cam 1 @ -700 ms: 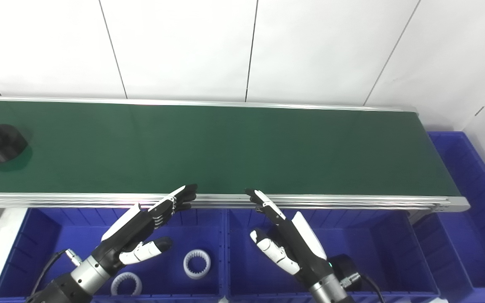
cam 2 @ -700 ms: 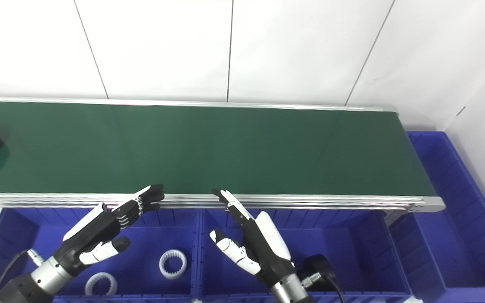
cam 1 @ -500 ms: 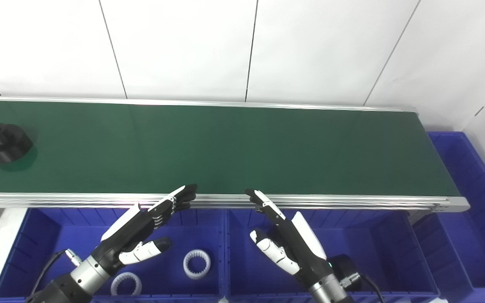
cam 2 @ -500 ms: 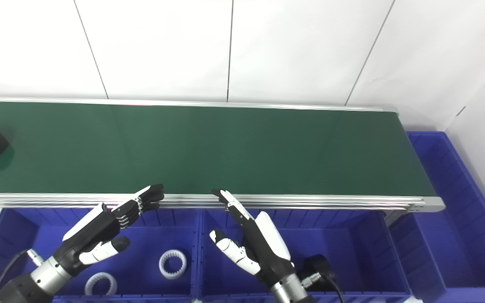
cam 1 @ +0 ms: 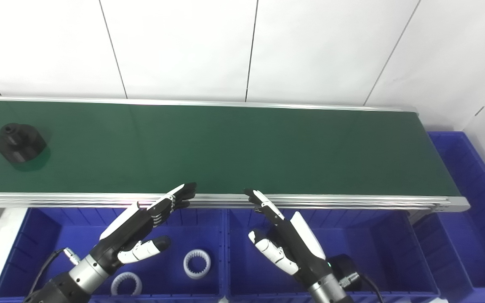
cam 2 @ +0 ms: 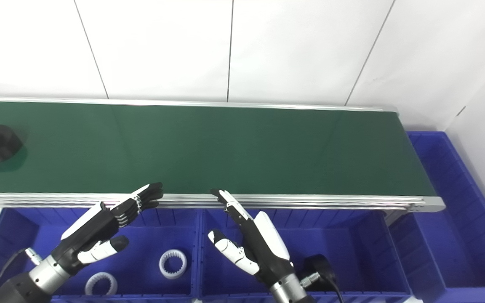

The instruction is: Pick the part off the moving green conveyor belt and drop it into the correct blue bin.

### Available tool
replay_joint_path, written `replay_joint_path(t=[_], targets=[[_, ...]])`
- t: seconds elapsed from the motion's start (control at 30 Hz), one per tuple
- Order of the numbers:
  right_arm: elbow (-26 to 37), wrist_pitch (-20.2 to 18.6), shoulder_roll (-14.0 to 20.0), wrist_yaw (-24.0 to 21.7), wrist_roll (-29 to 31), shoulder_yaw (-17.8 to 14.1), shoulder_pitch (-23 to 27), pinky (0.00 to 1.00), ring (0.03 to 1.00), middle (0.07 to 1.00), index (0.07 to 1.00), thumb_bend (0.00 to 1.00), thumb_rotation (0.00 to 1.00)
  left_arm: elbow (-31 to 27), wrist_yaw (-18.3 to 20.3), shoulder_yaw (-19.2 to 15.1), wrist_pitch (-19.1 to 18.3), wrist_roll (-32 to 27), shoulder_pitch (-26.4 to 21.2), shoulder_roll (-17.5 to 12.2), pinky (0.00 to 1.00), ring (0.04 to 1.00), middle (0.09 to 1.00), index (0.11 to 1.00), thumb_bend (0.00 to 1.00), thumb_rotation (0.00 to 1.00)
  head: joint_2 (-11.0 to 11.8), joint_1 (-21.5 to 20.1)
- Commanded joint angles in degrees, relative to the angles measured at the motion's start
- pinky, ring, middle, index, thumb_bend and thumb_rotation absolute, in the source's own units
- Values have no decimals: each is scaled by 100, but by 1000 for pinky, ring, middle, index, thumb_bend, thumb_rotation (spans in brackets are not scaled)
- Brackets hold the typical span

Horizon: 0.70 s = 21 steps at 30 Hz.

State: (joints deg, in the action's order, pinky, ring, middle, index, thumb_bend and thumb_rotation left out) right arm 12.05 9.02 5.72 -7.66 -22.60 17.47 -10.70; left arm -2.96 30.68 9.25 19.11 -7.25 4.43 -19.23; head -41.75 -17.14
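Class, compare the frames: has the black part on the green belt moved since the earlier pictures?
Yes. The black part has travelled rightward along the conveyor belt, away from the picture's left edge, while the belt frame stays fixed in view.

Black part point(cam 1: 20, 143) on a dark green conveyor belt point(cam 1: 234, 147), silver-railed, before a white panelled wall point(cam 1: 183, 46).
Below, blue bins: the left bin point(cam 1: 36, 235) holds two white toothed rings point(cam 1: 196, 264), the middle bin point(cam 1: 385, 248) a black part point(cam 1: 343, 269). Both hands, left hand point(cam 1: 135, 235) and right hand point(cam 1: 286, 244), are black and white.
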Motion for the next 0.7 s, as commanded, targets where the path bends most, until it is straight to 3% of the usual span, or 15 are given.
replay_joint_path(t=[0.0,0.67], targets=[[128,119,-38,76,66,-15,26,861,925,959,940,407,998,-83,-30,-15,76,-95,-88,-47,926,965,982,965,447,810,-6,8],[145,114,-27,56,93,-12,9,869,930,960,940,415,1000,-88,-70,-20,44,-71,-31,-17,925,964,984,966,468,815,-21,36]])
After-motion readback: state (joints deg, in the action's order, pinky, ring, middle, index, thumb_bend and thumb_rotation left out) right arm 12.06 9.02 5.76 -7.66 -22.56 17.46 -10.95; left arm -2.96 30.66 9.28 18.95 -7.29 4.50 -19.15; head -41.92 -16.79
